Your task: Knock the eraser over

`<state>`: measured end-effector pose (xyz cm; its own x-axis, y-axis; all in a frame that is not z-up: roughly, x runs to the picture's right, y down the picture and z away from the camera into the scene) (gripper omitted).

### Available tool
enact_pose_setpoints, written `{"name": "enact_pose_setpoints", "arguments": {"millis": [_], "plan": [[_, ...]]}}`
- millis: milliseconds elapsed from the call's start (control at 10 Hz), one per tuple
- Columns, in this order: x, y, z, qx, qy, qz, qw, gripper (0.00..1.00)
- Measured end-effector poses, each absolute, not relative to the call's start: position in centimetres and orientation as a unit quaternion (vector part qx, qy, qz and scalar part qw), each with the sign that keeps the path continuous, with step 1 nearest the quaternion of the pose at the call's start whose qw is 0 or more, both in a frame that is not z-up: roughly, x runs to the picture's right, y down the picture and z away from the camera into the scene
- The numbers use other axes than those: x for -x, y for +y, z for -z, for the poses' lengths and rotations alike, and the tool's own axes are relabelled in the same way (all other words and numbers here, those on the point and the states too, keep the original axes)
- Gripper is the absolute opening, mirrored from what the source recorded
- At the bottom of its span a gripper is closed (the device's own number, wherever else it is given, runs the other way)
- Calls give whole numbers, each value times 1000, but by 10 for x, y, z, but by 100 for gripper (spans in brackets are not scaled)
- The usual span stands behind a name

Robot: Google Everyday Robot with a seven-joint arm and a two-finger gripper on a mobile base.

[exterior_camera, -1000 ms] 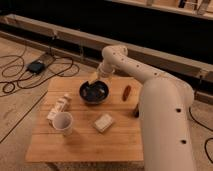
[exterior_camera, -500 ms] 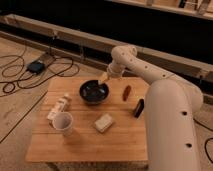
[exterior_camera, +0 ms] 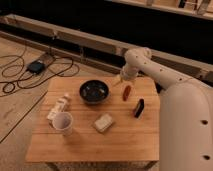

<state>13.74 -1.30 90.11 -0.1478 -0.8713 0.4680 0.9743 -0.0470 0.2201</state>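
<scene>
We see the white arm [exterior_camera: 165, 82] reach up and left from the robot's body, bend at a joint above the table's [exterior_camera: 90, 145] far edge, and then drop down. The gripper [exterior_camera: 120, 80] hangs there, near the far edge between the bowl [exterior_camera: 94, 92] and the reddish item [exterior_camera: 127, 92]. We cannot tell whether it is parted or closed. The eraser [exterior_camera: 139, 107] lies near the right edge, just in front and to the right of the reddish item, apart from the gripper.
</scene>
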Motion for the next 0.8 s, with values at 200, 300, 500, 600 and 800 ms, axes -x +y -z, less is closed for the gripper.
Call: {"name": "enact_pose_setpoints", "arguments": {"millis": [200, 300, 500, 600, 800], "plan": [[-162, 1, -884, 123, -239, 704, 657, 80], [-168, 7, -877, 129, -237, 700, 661, 80], [-177, 21, -862, 142, -236, 693, 666, 80], [-183, 29, -856, 150, -235, 688, 670, 80], [-188, 43, -849, 160, -237, 679, 676, 80]]}}
